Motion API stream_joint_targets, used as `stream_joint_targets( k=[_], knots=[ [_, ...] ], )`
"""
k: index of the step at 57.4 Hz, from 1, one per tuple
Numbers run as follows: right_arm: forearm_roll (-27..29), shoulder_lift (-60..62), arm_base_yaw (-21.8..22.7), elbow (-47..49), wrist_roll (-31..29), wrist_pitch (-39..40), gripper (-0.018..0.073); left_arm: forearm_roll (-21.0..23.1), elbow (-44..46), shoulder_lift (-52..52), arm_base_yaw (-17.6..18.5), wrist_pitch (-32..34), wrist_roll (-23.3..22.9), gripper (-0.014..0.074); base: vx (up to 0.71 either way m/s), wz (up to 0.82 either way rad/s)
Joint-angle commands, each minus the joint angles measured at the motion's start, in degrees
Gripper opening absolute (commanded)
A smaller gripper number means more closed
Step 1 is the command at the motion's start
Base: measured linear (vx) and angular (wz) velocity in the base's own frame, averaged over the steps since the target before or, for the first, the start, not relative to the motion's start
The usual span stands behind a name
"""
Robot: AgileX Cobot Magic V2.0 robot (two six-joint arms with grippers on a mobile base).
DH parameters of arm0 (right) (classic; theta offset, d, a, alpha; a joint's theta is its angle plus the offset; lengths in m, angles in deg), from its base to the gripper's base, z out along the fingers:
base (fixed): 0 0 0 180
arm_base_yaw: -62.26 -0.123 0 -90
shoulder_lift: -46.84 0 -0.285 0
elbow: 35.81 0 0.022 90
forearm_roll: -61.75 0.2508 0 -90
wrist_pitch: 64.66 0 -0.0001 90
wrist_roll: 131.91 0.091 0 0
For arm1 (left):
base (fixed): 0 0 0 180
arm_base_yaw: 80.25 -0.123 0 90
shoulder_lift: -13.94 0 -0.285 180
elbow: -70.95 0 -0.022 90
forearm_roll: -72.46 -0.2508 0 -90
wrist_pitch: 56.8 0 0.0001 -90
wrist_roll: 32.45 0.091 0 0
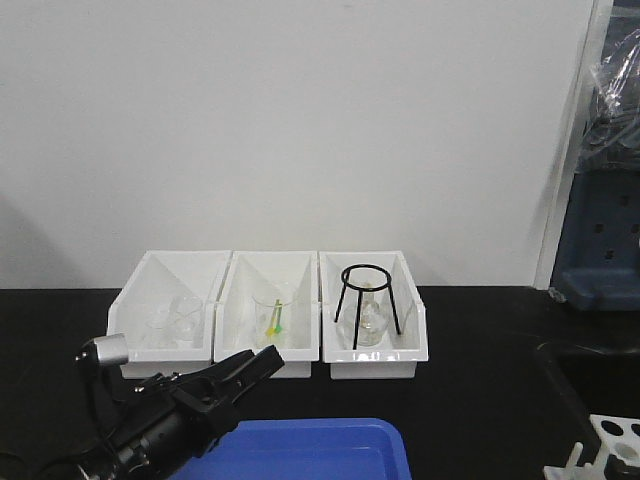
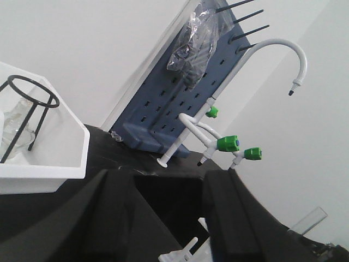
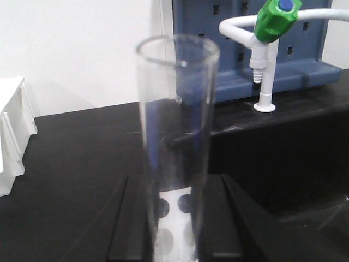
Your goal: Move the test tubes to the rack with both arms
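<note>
R gripper (image 3: 175,185) is clamping an upright test tube (image 3: 175,109), w/ the rack (image 1: 618,437) sitting right under it and bare bench (image 3: 71,164) opening ahead. L gripper (image 2: 166,183) is hanging w/ fingers apart, empty, beside the blue tray (image 1: 310,445) rim.

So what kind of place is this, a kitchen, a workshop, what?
Most likely a chemistry lab bench: a white gooseneck tap with green valve knobs, a blue pegboard drying rack behind it, a clear test tube, plus glassware under a black wire tripod in white bins.
</note>
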Motion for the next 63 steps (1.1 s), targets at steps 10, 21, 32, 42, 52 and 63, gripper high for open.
stream_joint_targets(
  k=[10,21,32,42,52,63],
  knots=[
    [-2.4,-0.5,0.1,0.9,-0.3,5.4,-0.0007,1.5,1.3,-2.0,0.4,4.3,0.1,0.0442,0.0,0.0],
    [-5.4,-4.6,0.1,0.9,0.4,5.9,-0.0005,1.5,1.3,-2.0,0.4,4.3,0.1,0.0442,0.0,0.0],
    [-6.4,-7.1,0.1,0.9,0.3,6.3,0.0004,1.5,1.3,-2.0,0.4,4.3,0.1,0.0442,0.0,0.0],
    [-6.3,-7.4,0.1,0.9,0.2,5.5,0.0124,1.4,1.3,-2.0,0.4,4.3,0.1,0.0442,0.0,0.0],
    [-6.2,-7.4,0.1,0.9,0.2,5.5,0.0329,1.4,1.3,-2.0,0.4,4.3,0.1,0.0442,0.0,0.0],
    [-6.1,-7.4,0.1,0.9,0.2,3.2,0.0497,1.4,1.3,-2.0,0.4,4.3,0.1,0.0442,0.0,0.0]
  ],
)
